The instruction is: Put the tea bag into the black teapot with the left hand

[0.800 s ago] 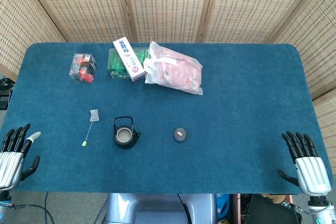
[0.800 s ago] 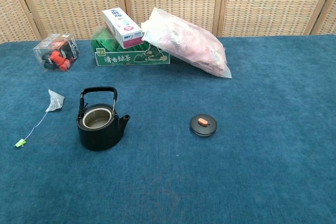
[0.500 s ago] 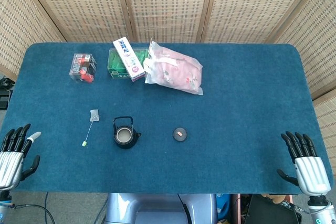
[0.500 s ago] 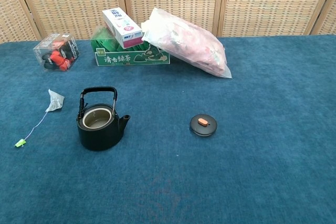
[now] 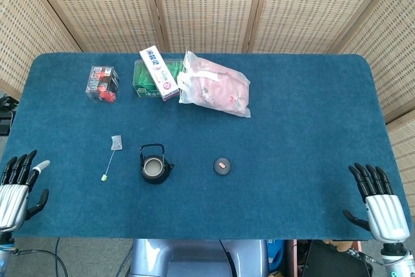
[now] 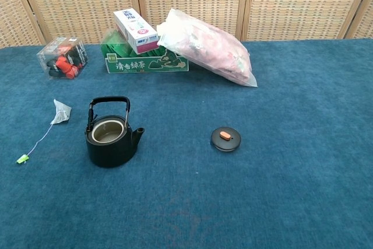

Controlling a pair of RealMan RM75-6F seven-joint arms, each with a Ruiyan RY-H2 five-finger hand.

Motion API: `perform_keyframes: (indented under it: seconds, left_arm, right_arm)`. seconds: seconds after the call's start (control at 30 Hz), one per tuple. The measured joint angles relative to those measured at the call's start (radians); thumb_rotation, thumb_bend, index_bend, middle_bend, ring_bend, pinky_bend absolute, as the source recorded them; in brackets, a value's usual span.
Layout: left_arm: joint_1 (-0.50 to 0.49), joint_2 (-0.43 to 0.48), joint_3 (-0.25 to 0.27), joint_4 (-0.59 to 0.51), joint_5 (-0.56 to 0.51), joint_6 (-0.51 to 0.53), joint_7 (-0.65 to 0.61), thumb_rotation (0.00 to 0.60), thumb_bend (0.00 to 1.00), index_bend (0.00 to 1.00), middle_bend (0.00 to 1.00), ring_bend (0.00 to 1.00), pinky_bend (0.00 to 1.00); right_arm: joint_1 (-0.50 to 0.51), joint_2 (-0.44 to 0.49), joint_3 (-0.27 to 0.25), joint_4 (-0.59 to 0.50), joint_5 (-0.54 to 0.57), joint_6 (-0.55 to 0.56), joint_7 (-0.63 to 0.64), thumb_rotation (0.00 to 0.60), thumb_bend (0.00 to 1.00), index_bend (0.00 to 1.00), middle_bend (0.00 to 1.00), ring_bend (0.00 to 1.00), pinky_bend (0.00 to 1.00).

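The black teapot [image 5: 154, 167] [image 6: 110, 139] stands upright and uncovered on the blue table, handle raised. Left of it lies the tea bag [image 5: 117, 141] [image 6: 60, 112], a pale pouch whose thin string runs to a green tag [image 5: 103, 178] [image 6: 22, 158]. My left hand [image 5: 16, 189] hangs open at the near left edge, well apart from the tea bag. At the near right edge my right hand [image 5: 378, 202] is open and holds nothing. Neither hand shows in the chest view.
The teapot's black lid [image 5: 222, 166] [image 6: 225, 139] with an orange knob lies right of the pot. Along the back stand a clear box of red items [image 5: 102, 84], a green tea box [image 6: 145, 61] with a white carton [image 5: 158, 72] on it, and a pink plastic bag [image 5: 215, 90].
My left hand has slipped slightly down toward the near edge. The tea bag, teapot and lid have not moved.
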Motion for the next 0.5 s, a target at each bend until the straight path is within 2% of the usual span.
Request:
perform_keyframes:
  seconds: [0.2, 0.33, 0.5]
  left_arm:
    - [-0.016, -0.012, -0.003, 0.015, -0.009, -0.033, 0.001, 0.6, 0.46, 0.27, 0.0, 0.0, 0.0]
    - [-0.033, -0.025, -0.009, 0.028, -0.02, -0.06, 0.005, 0.6, 0.45, 0.35, 0.0, 0.0, 0.0]
    - [-0.058, -0.046, -0.02, 0.046, -0.032, -0.091, 0.016, 0.6, 0.46, 0.39, 0.0, 0.0, 0.0]
  right_arm:
    - [-0.001, 0.001, 0.0, 0.0, 0.003, 0.0, 0.001, 0.6, 0.1, 0.03, 0.15, 0.0, 0.0]
    - [0.0, 0.0, 0.001, 0.002, 0.005, -0.004, 0.001, 0.6, 0.1, 0.03, 0.15, 0.0, 0.0]
    - [0.001, 0.0, 0.003, 0.003, 0.008, -0.006, 0.003, 0.6, 0.1, 0.03, 0.15, 0.0, 0.0]
